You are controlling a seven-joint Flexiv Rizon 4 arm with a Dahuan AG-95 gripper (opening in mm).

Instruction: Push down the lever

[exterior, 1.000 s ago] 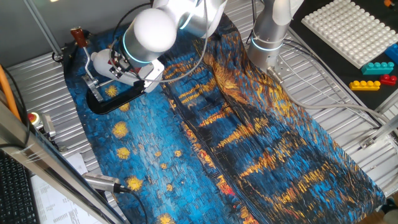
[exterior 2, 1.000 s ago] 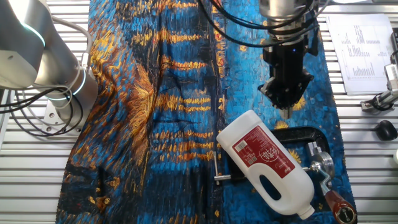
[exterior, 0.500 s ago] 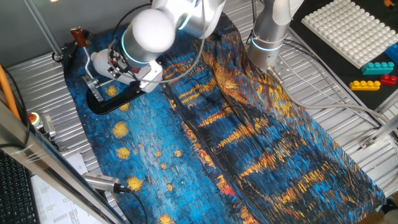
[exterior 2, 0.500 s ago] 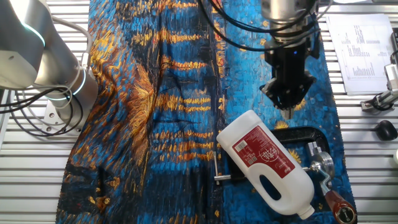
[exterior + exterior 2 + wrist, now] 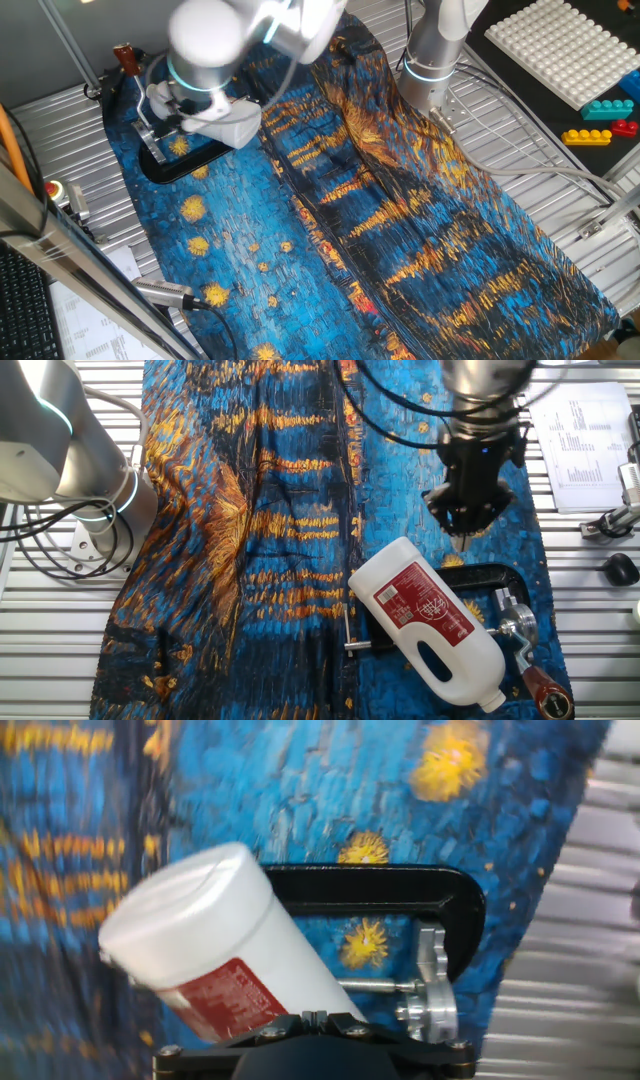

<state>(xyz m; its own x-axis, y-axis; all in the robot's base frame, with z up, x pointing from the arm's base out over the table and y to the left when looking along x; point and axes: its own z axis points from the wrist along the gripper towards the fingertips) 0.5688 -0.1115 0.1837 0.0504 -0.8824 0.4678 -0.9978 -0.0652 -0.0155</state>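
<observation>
The lever (image 5: 524,652) is a thin silver bar with a red-brown tip, at the right end of a black-based clamp (image 5: 478,572); its tip also shows at the far left in one fixed view (image 5: 124,56). My gripper (image 5: 462,540) is shut and empty, pointing down just above the clamp's near edge, left of and apart from the lever. A white bottle with a red label (image 5: 430,622) lies across the clamp. The hand view shows the gripper (image 5: 315,1017) at the bottom edge, the bottle (image 5: 205,950) and the clamp (image 5: 400,885); the lever's tip is out of that view.
A blue and yellow painted cloth (image 5: 270,540) covers the table. A second arm's base (image 5: 90,470) stands at the left. Papers (image 5: 580,430) and a black knob (image 5: 620,570) lie right of the cloth. Toy bricks (image 5: 600,120) and a white peg board (image 5: 570,45) sit on the far side.
My arm has turned the gripper in place, and its wrist is blurred with motion. The gripper stays shut. The bottle, clamp and lever have not moved.
</observation>
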